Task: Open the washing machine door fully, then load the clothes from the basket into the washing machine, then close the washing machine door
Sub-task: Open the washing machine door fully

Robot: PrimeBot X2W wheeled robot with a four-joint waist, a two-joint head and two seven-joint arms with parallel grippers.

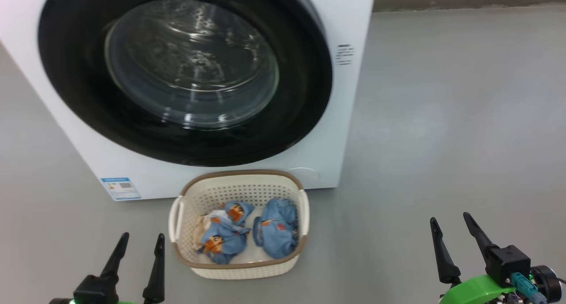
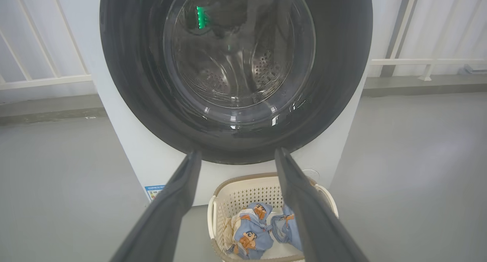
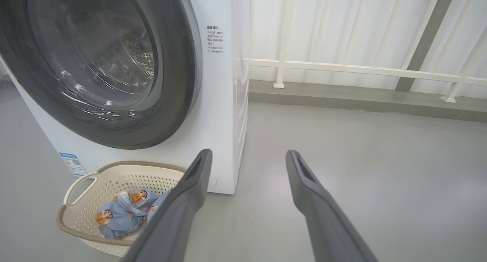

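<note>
left claw (image 1: 143, 235) and right claw (image 1: 450, 217) both stand wide, holding nothing. between them, nearer the left claw, sits the basket (image 1: 239, 173) with the clothes (image 1: 274, 226) inside. beyond the fingertips, the washing machine door (image 1: 70, 74) lies shut against the washing machine (image 1: 349, 21).

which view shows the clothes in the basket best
The head view: it looks down into the cream perforated plastic basket, so both light-blue fabric garments lie uncovered. In the left wrist view a dark finger crosses the right one; in the right wrist view a finger hides most of it.
</note>
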